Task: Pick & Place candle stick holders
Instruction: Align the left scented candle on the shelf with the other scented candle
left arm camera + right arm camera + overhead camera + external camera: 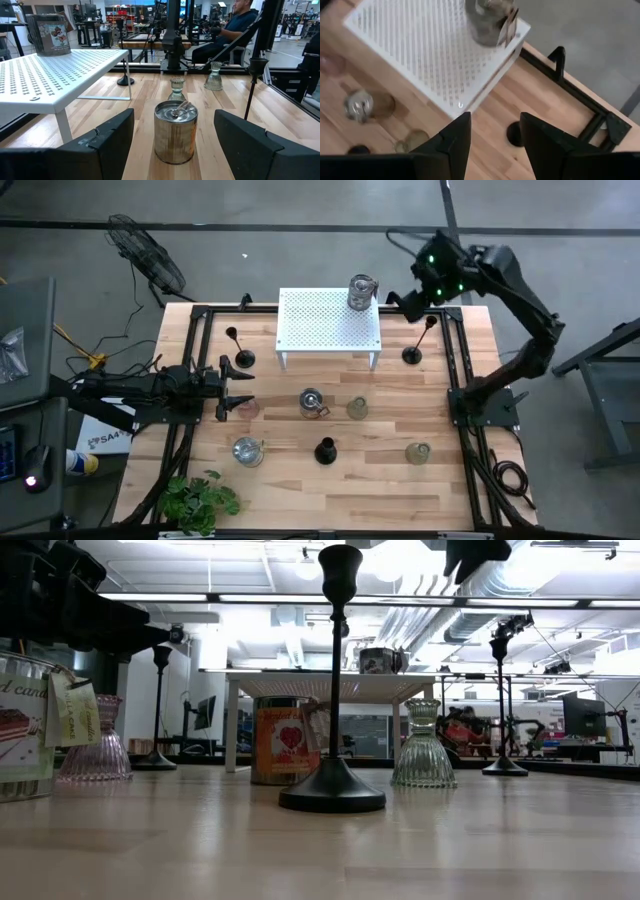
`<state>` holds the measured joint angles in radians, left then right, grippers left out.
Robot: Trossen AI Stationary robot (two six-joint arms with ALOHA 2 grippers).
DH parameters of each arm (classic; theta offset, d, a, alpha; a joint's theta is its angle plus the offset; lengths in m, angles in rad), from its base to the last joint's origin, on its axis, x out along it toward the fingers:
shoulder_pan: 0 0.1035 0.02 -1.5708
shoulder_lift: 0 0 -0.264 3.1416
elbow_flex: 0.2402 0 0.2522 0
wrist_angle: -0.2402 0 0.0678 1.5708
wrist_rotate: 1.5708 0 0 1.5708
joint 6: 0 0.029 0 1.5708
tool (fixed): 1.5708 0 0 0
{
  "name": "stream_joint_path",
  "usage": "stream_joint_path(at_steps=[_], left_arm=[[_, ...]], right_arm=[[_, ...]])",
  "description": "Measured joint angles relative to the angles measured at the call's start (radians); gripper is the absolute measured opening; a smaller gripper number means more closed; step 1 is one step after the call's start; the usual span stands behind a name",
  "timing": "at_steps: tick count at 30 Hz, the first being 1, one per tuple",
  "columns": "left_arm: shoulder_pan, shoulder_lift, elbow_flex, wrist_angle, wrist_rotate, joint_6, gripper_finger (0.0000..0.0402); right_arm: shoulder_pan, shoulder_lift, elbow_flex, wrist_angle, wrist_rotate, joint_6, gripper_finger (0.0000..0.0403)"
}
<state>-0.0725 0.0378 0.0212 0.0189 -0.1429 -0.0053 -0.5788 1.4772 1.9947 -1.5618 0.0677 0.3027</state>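
High view: right claw (408,302) hovers parted, empty, above slim black stemmed candlestick (413,352) beside white perforated metal stand (329,320) on wooden table (300,480).
Handling: light, stiff, bottom-heavy; pinch mid-stem.
Left claw (236,385): parted, empty.

Plant (197,502) cut by frame edge

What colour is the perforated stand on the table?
White, with a grid of small holes; the stand shows best in the high view.
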Motion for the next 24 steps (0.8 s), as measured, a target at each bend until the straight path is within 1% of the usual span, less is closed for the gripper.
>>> stream_joint_path(at_steps=[5, 9, 13, 18, 24], left_arm=[[0.000, 0.000, 0.000, 0.000, 0.000, 0.000, 0.0269], [0.000, 0.000, 0.000, 0.000, 0.000, 0.000, 0.0269], [0.000, 0.000, 0.000, 0.000, 0.000, 0.000, 0.0269], [0.000, 0.000, 0.000, 0.000, 0.000, 0.000, 0.0269], [0.000, 0.000, 0.000, 0.000, 0.000, 0.000, 0.0269]], right_arm=[[0.134, -0.113, -0.166, 0.079, 0.066, 0.076, 0.0162], [0.223, -0.208, -0.344, 0.178, 0.082, 0.136, 0.0162], [0.316, -0.302, -0.525, 0.293, 0.143, 0.197, 0.0162], [0.405, -0.399, -0.729, 0.444, 0.180, 0.263, 0.0162], [0.507, -0.486, -0.932, 0.631, 0.215, 0.307, 0.0162]])
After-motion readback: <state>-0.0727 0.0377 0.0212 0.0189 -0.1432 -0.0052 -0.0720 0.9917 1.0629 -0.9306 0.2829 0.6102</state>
